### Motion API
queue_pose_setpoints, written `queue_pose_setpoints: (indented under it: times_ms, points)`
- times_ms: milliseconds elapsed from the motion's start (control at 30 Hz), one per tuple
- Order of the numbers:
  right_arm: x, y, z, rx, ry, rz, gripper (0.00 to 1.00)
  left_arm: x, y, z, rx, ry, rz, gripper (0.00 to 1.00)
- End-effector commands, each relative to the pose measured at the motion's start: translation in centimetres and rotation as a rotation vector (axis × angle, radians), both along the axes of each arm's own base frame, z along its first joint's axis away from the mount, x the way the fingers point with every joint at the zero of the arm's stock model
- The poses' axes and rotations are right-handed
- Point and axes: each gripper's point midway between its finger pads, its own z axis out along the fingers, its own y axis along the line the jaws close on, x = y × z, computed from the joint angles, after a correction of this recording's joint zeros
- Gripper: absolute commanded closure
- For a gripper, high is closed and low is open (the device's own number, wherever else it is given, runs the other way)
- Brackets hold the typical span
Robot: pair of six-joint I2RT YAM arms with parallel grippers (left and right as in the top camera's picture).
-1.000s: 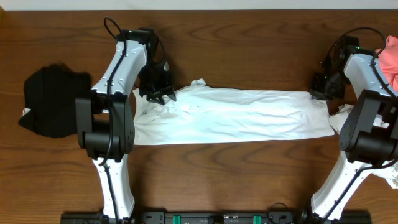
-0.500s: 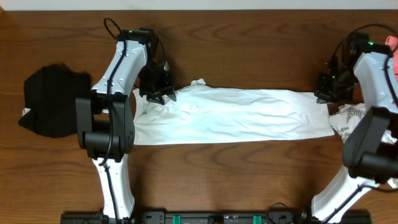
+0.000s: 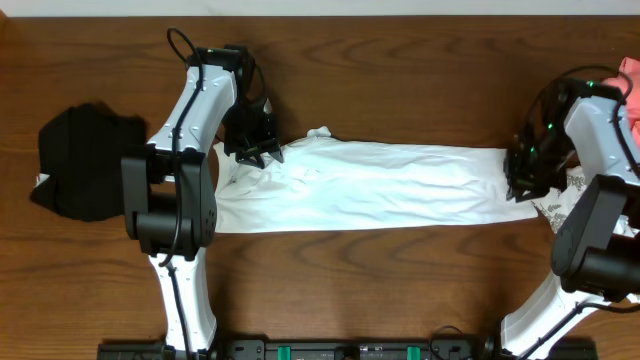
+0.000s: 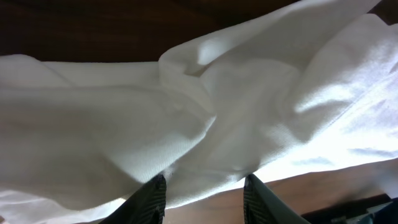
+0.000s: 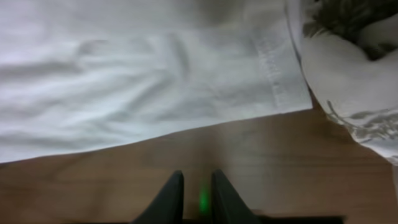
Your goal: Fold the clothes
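The clothes in work are a white T-shirt (image 3: 370, 185), folded into a long band across the table. My left gripper (image 3: 255, 152) stands at the band's far left corner. In the left wrist view its jaws are apart, and bunched white cloth (image 4: 124, 112) lies just past the gripper (image 4: 204, 180), with bare wood in the gap. My right gripper (image 3: 520, 185) hovers at the band's right end. In the right wrist view the gripper (image 5: 195, 177) has its jaws a narrow gap apart over bare wood, short of the shirt's hem (image 5: 273, 68), and holds nothing.
A black garment (image 3: 85, 160) lies heaped at the far left. A leaf-patterned white garment (image 3: 565, 195) lies against the shirt's right end and shows as a heap (image 5: 354, 81) in the right wrist view. A pink garment (image 3: 630, 85) sits at the back right edge.
My right gripper has moved from the shirt's far right corner toward the table's front along the right end, and its jaws have parted slightly. The left arm has not moved.
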Motion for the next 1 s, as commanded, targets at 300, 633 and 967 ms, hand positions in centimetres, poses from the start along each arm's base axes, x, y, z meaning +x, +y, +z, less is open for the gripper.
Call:
queue_pose_setpoints:
  times_ms: [300,633,967]
  points:
    - [10.0,0.0,1.7,0.034,-0.411,0.187,0.8,-0.1,0.2,0.1,0.014,-0.006,-0.01,0.59]
    - [14.1,3.3,-0.3,0.154,-0.597,0.646,0.77,-0.1,0.2,0.1,0.014,-0.005,-0.01,0.58]
    - [13.6,5.8,-3.2,0.243,-0.553,0.73,0.64,-0.1,0.2,0.1,0.015,-0.006,-0.01,0.59]
